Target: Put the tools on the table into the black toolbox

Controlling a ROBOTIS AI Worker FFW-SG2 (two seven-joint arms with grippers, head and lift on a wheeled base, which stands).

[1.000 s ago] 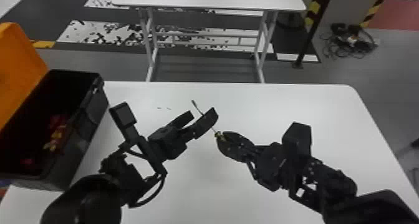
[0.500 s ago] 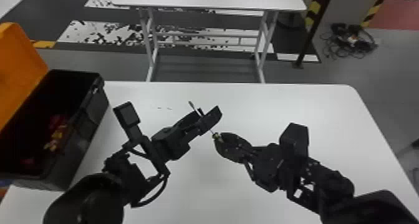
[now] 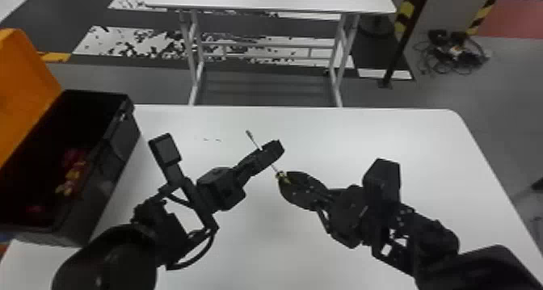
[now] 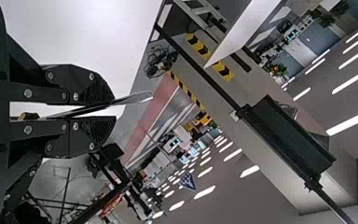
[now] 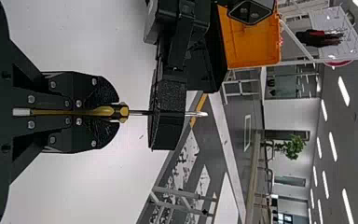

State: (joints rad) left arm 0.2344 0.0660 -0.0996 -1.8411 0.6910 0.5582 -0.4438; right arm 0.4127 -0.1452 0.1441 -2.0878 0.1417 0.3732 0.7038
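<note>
1. Looks like a handover: the right gripper (image 5: 118, 112) clamps the screwdriver (image 5: 140, 113) by its handle, leaving the shaft bare for its partner, mid-frame in the head view.
2. Makes sense, too! The left arm is nearer the black toolbox (image 3: 117, 148), lid up at the frame's left edge.
3. And the left gripper (image 4: 114, 109)? Fingers narrowly parted, the shaft slanting between them, tip poking out beyond; whether both pads touch it, can't tell. The right's fingers are closed snugly around the handle.
</note>
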